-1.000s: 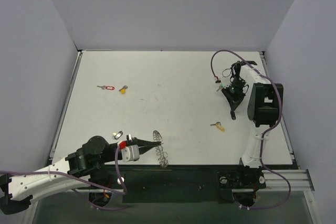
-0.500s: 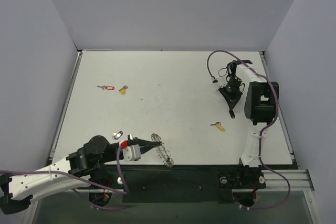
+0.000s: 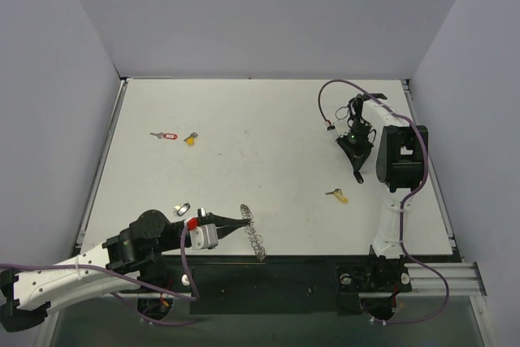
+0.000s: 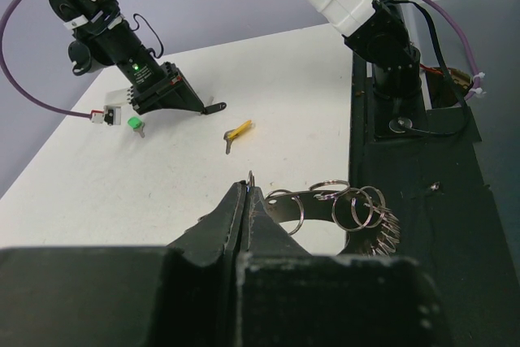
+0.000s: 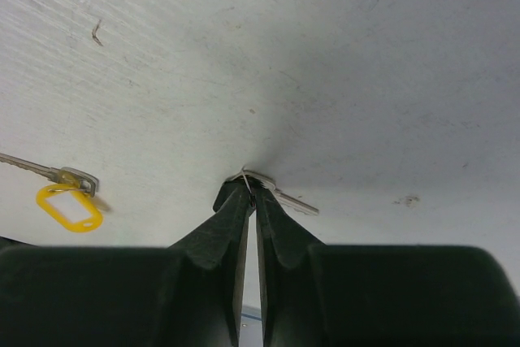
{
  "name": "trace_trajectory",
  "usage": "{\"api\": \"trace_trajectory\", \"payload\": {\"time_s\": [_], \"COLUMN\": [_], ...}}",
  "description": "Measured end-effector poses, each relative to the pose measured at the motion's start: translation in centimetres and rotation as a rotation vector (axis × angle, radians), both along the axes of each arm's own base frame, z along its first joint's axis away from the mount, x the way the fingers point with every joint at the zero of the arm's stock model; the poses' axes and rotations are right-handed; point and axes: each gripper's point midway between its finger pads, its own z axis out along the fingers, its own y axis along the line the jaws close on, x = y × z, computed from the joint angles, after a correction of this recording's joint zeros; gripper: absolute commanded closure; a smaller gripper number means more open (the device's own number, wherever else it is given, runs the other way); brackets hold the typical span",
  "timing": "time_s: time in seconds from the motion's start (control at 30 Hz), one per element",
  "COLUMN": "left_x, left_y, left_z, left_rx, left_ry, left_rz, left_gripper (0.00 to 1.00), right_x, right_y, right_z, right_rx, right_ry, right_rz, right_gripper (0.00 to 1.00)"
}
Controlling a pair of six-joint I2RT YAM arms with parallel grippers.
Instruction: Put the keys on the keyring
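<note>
Evidently early in the job: I see no key on the keyring [image 4: 345, 209] yet. Left gripper [image 4: 246, 191] is clamped shut on one coil of it, holding it high over the near edge of the table [image 3: 268, 119], loops fanned toward the right arm. Right gripper [image 5: 250, 187] is well apart on the far right, tips down on the table, jaws closed to a bare slit. The step in hand looks like picking up a key.

The right wrist view shows which one: a small silver key [image 5: 286, 199] with its wire loop at the tips. Gripped or merely touched, I cannot tell. A yellow-tagged key [image 5: 69, 205] lies off to one side. The overhead view misses the silver key but shows the gap between the arms.

The next move needs a sure pinch, a lift, then a carry across to the ring.
</note>
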Motion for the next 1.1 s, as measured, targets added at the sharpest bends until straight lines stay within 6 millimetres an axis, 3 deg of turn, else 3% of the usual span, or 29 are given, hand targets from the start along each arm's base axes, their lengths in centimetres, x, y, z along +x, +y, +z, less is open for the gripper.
{"api": "trace_trajectory", "payload": {"time_s": [0.23, 0.53, 0.67, 0.8, 0.93, 1.0, 1.1], "left_x": [0.0, 0.0, 0.2, 0.5, 0.9, 1.3, 1.9], "left_y": [0.0, -0.1, -0.2, -0.7, -1.9, -2.6, -3.8], "left_z": [0.1, 0.0, 0.0, -0.1, -1.0, -1.4, -1.8], "left_rx": [-0.005, -0.008, -0.021, -0.054, -0.081, -0.085, -0.092], "left_ry": [-0.002, 0.002, 0.017, 0.054, 0.114, 0.141, 0.167], "left_rz": [0.0, 0.0, 0.006, 0.005, 0.0, 0.002, 0.004], "left_gripper": [1.0, 1.0, 1.0, 1.0, 1.0, 1.0, 1.0], "right_x": [0.0, 0.0, 0.3, 0.6, -0.8, -2.3, -6.1], "right_y": [0.0, 0.3, 0.3, 0.4, 1.8, 3.6, 8.4], "right_z": [0.0, 0.2, 1.2, 4.1, 8.7, 11.2, 15.0], "right_rx": [0.0, 0.026, 0.044, 0.078, 0.185, 0.285, 0.473], "right_ry": [0.0, -0.006, -0.037, -0.122, -0.246, -0.322, -0.417], "right_rz": [-0.008, -0.026, -0.035, -0.042, 0.012, 0.087, 0.305], "right_gripper": [0.75, 0.69, 0.68, 0.67, 0.66, 0.64, 0.61]}}
